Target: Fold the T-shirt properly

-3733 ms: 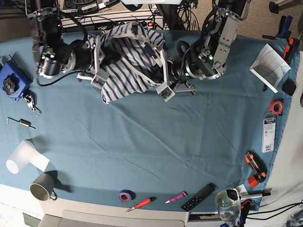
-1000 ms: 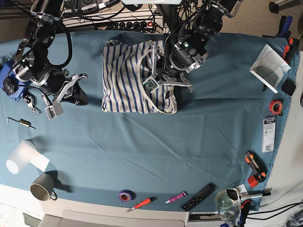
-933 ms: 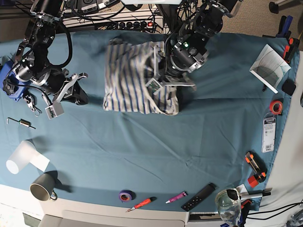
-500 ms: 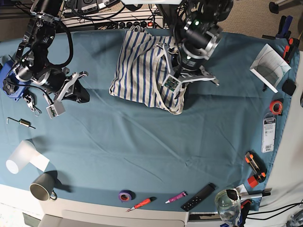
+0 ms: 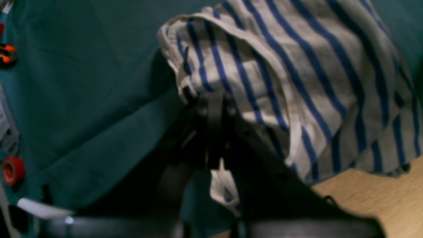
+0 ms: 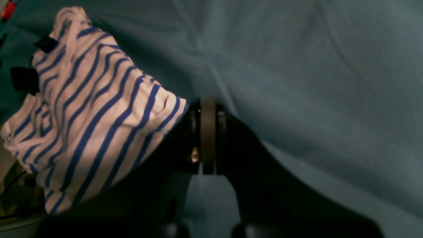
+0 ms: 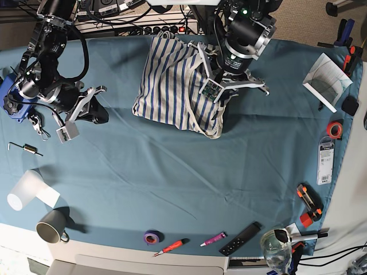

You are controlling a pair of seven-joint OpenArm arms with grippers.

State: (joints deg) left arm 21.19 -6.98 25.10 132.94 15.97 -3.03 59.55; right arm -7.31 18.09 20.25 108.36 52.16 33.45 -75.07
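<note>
Over the last second I see the T-shirt (image 7: 175, 86) shift from lying squarer in the upper middle of the base view to sitting a little further right and turned at a slant, its lower corner now pointing down-right. My left gripper (image 5: 214, 109) has dragged it there; its jaws are now shut on nothing above the striped cloth, and the shirt lies on the table below them. My right gripper (image 6: 205, 132) has stayed at the left of the base view, closed on nothing, over the teal table cloth (image 7: 172, 183). I judge this a repositioning, not yet a fold. The shirt looks rumpled, doubled over itself in a rough pad, stripes running crooked, edges uneven.
</note>
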